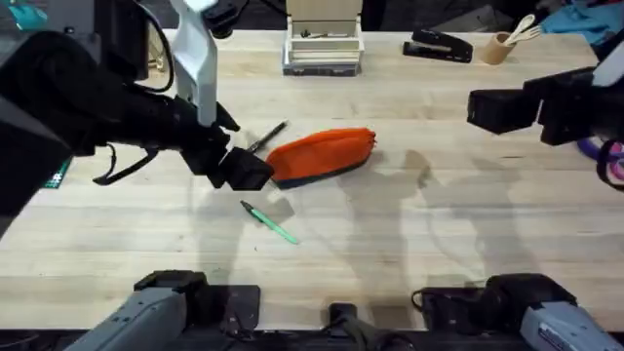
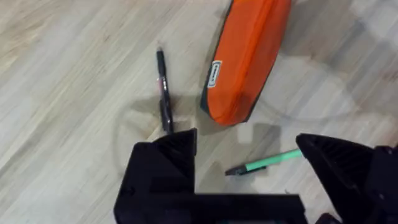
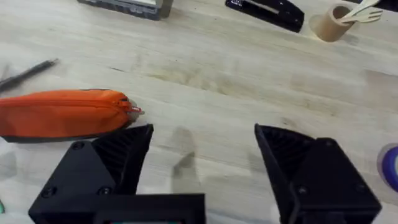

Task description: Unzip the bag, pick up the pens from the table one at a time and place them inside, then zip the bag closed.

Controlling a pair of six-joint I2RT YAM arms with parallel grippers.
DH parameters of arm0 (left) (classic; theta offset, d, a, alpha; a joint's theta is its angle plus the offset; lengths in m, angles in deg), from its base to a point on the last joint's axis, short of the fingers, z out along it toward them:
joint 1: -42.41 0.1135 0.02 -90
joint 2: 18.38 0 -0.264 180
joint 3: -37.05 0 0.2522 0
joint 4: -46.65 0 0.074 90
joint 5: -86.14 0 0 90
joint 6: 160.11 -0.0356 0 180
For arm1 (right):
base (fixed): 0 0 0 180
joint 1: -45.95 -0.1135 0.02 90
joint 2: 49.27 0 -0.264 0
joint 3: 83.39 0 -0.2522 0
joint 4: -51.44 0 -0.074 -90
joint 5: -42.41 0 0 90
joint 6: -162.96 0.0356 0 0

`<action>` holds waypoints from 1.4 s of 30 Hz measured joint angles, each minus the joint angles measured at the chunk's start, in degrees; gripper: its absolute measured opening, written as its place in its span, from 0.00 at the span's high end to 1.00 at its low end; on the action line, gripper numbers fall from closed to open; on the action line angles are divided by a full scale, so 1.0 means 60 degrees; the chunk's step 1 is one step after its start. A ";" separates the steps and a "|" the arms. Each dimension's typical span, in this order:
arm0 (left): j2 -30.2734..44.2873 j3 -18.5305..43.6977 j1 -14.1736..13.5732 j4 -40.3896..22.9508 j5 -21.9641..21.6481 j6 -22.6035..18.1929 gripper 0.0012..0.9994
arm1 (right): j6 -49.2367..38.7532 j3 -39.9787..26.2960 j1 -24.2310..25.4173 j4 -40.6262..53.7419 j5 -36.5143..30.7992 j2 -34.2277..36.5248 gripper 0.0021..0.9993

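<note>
The orange bag (image 1: pixel 322 154) lies on the table (image 1: pixel 439 244) near the middle, its zipper looking shut with the pull (image 3: pixel 134 111) at the right end. A black pen (image 1: pixel 265 136) rests just left of the bag's far side. The green pen (image 1: pixel 270 221) lies in front of the bag's left end. My left gripper (image 1: pixel 246 172) hovers open at the bag's left end, with the bag (image 2: pixel 249 56), black pen (image 2: pixel 163 90) and green pen (image 2: pixel 264 162) ahead of its fingers (image 2: pixel 168 162). My right gripper (image 1: pixel 478 109) is open and raised to the right of the bag (image 3: pixel 62 115).
A white desk tray (image 1: pixel 324 49) stands at the back centre, a black stapler (image 1: pixel 439 46) and a cup of wooden utensils (image 1: pixel 502 46) at the back right. Something purple (image 1: pixel 612 161) sits at the right edge. Bare wood stretches in front of the bag.
</note>
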 joint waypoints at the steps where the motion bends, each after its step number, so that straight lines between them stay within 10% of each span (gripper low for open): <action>1: 0.0088 0.0000 0.0002 0.0000 0.0092 -0.0005 0.01 | -0.0021 0.0002 0.0000 0.0000 0.0000 -0.0001 0.00; 30: 0.3732 0.0000 -0.0831 0.0601 0.0557 -0.0056 0.01 | -0.0142 0.0000 0.0000 0.0000 0.0000 0.0000 0.00; 33: 0.3810 0.0000 -0.0831 0.0640 0.0550 -0.0059 0.24 | -0.0142 0.0003 0.0000 0.0000 0.0000 -0.0004 0.00; 38: 0.3806 0.0000 -0.0825 0.0810 0.0475 -0.0094 0.92 | -0.0140 0.0000 0.0000 -0.0004 0.0002 0.0038 0.00; 42: 0.3810 0.0000 -0.0856 0.0820 0.0480 -0.0098 0.96 | -0.0138 0.0000 0.0000 0.0000 0.0029 0.0262 0.00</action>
